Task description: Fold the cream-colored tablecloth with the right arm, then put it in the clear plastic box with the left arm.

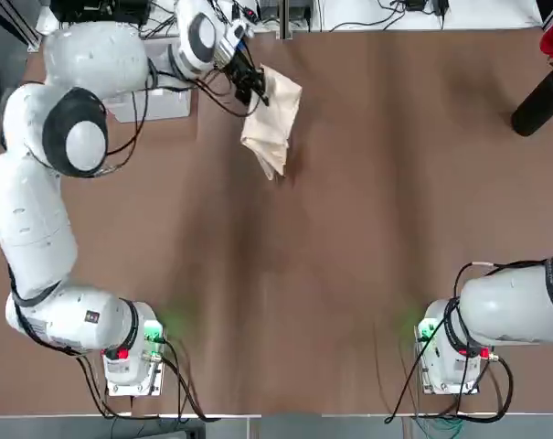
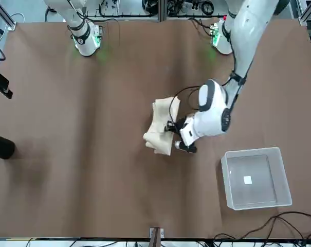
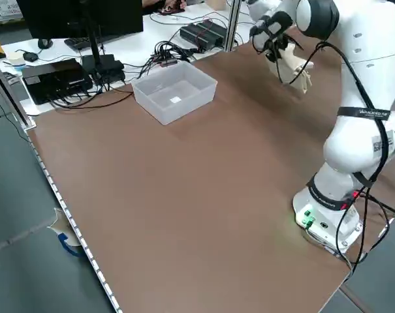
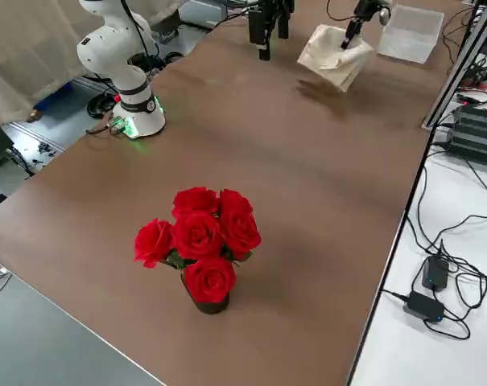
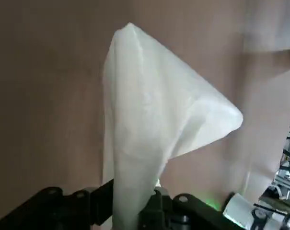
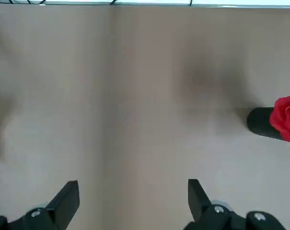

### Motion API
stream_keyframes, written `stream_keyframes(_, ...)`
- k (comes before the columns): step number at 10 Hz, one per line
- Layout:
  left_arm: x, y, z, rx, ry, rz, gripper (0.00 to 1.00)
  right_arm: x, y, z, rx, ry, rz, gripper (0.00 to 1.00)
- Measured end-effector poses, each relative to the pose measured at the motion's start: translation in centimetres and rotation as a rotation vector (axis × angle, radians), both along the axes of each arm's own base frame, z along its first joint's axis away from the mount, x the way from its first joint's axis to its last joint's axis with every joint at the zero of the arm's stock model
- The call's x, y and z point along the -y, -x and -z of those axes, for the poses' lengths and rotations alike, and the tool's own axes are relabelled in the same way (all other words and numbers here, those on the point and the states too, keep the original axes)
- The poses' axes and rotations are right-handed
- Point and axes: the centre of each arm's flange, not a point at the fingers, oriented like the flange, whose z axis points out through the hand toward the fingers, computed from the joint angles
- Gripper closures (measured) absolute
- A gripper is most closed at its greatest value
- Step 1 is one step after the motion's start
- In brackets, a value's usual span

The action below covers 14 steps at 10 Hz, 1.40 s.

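My left end effector (image 2: 171, 127) is clamped on the cream-colored tablecloth (image 2: 160, 127), gripping a bunched edge so the folded cloth hangs in a loose, drooping bundle above the brown worktop (image 2: 93, 154). The clear plastic box (image 2: 255, 177) sits on the worktop off to the side of the cloth, well apart from it, a small white sticker on its floor. My right end effector (image 6: 130, 201) hovers over bare worktop with its fingers spread wide, gripping nothing. A vase of red roses (image 4: 198, 244) stands far across the worktop.
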Motion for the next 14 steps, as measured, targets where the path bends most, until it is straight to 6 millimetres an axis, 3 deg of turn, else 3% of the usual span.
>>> stream_keyframes(4, -11.9, -2.3, -5.1, -0.027, 0.048, 0.122, 0.85, -1.4, 1.5, -2.9, 0.054, -0.001, 0.001, 0.00)
stream_keyframes(7, -21.0, -4.4, -8.6, 0.028, 0.064, 0.227, 0.85, -1.6, 1.7, -3.2, 0.055, -0.009, 0.053, 0.00)
stream_keyframes(12, -32.5, -7.1, -11.1, 0.128, 0.038, 0.369, 0.85, -1.6, 1.7, -2.8, 0.039, -0.017, 0.113, 0.00)
stream_keyframes(14, -35.8, -7.9, -9.8, 0.172, 0.005, 0.412, 0.85, -1.6, 1.8, -2.6, 0.030, -0.017, 0.114, 0.00)
